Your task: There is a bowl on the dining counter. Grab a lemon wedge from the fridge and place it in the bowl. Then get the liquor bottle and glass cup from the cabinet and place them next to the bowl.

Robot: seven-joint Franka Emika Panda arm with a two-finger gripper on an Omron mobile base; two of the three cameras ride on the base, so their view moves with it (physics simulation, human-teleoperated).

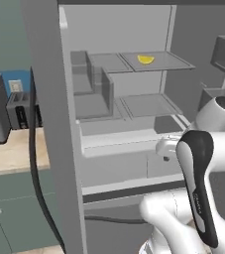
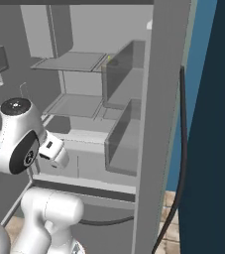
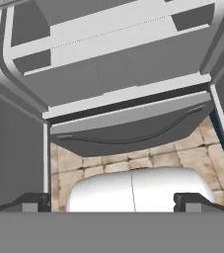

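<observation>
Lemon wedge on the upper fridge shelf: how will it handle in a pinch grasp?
The lemon wedge looks small, so probably light. Its curved, smooth shape may slip or rock between the fingers. It lies flat on the shelf, so probably little height to grip.

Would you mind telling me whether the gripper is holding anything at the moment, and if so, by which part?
Nothing is held: the gripper is open and empty, and the lemon wedge lies on the upper shelf of the fridge.

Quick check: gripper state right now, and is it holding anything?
Gripper: open, jaws spread wide, holding nothing; the lemon wedge sits on the upper shelf of the fridge.
</observation>
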